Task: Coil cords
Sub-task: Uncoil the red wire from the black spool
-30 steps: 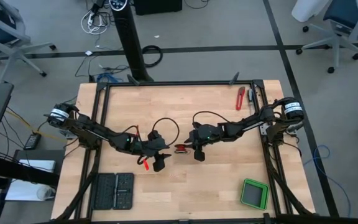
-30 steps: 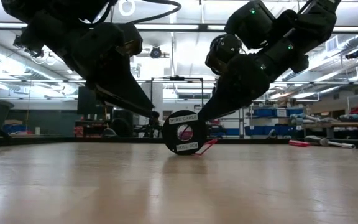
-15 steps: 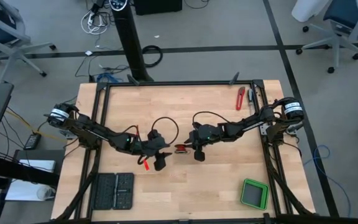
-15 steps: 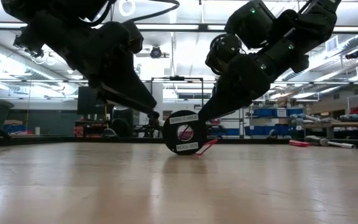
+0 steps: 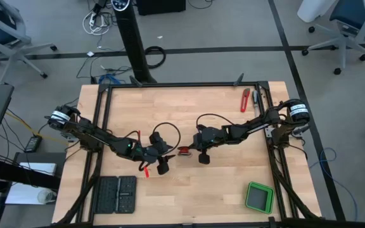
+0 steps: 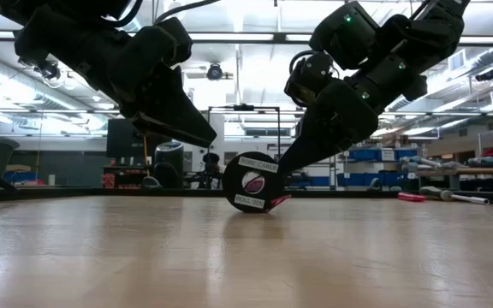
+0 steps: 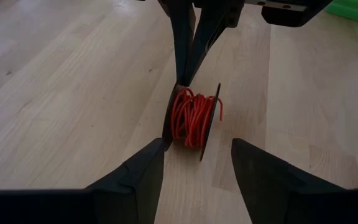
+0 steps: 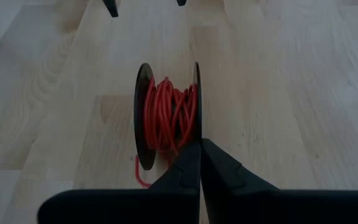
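Note:
The cords are one thin red wire wound on a small black spool [image 5: 184, 151] that stands on its rim at the table's middle. A short red end [image 6: 279, 199] lies on the wood beside it. My right gripper [image 8: 199, 149] is shut, with its tips closed on the rim of one flange. My left gripper [image 7: 196, 146] is open on the spool's other side. Its two fingers stand on either side of the spool [image 7: 191, 118], and the low view shows a gap between them and it. My right gripper's shut fingertips [image 8: 191, 155] pinch the rim of one flange. They slant down from the table's right side. Whether a strand is caught between them I cannot tell. The spool stays upright on its rim [image 6: 251, 208].
A black cable loop [image 5: 168, 132] arches behind the spool. A red-handled tool [image 5: 244, 99] lies at the far right and a green box [image 5: 258, 197] at the near right. A black case [image 5: 118, 194] lies at the near left. Bare wood stretches along the near edge.
My right gripper's fingers have drawn together at the spool. The spool has turned a little about its axis and moved slightly toward the table's left, and less of its loose red end shows. My left gripper has turned a little at the wrist and stayed open.

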### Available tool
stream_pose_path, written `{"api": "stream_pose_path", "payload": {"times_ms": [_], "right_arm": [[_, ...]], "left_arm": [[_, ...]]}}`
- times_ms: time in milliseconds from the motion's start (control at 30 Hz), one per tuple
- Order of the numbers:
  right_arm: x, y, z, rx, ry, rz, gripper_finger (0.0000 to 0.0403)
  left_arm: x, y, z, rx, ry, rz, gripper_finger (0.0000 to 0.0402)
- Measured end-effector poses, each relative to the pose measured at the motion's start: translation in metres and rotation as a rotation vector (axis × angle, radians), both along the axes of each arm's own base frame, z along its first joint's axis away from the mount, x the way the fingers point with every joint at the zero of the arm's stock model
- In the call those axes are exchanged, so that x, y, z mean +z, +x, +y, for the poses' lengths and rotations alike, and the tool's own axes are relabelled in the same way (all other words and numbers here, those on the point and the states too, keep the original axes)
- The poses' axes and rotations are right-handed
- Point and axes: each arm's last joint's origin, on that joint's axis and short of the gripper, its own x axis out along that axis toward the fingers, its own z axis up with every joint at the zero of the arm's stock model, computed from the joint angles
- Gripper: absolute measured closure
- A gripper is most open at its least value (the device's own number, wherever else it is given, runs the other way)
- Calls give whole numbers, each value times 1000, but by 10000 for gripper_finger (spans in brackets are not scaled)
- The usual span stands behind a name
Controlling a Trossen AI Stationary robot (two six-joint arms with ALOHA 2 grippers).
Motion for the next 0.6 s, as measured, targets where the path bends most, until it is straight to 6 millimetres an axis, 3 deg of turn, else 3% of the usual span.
{"api": "stream_pose_path", "payload": {"times_ms": [200,433,600], "right_arm": [[7,-2,4,-20,-26,-20,402],[41,-13,5,-101,-84,-105,402],[65,-26,9,-218,-217,-147,403]], "left_arm": [[3,-1,0,-2,-4,-9,208],[15,7,-2,-5,-17,-44,208],[23,12,-2,45,-21,-58,208]]}}
